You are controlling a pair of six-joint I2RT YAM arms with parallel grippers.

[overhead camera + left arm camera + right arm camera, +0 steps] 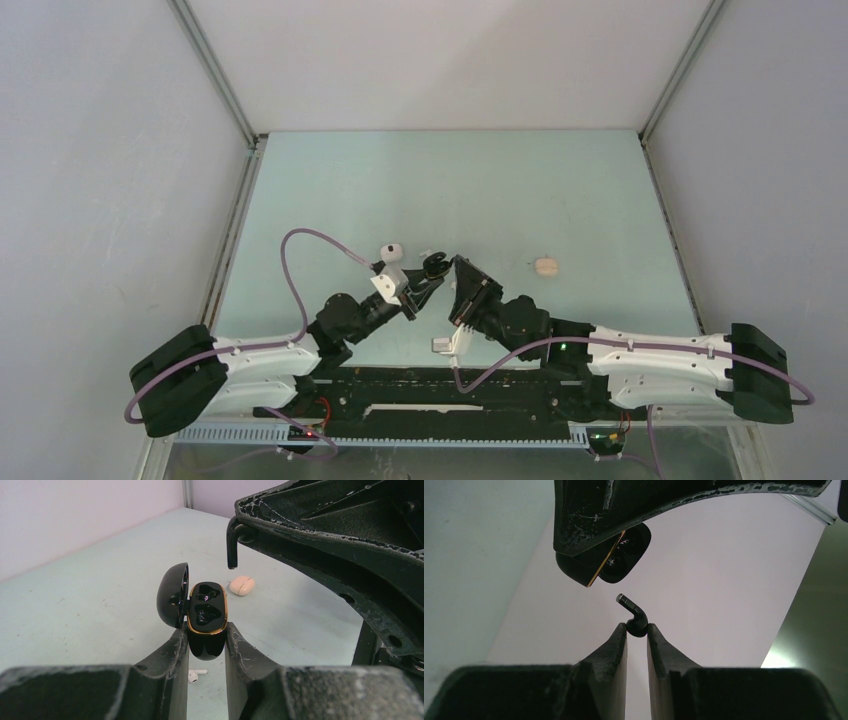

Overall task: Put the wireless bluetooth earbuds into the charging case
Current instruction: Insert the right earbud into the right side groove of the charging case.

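While left claw [206, 636] clamps the open black charging case [207, 607] above the table [500, 180] middle | right claw [637, 630] pinches black earbud [633, 611] near it | cream case [546, 266] well apart toward right edge

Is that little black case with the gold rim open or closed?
Open: the glossy black charging case has its lid swung aside, both dark wells showing.

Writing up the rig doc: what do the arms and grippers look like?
The left arm and right arm: white shells, black joints, lilac cables. The left gripper and right gripper: black tapered fingers, edges scuffed pale.
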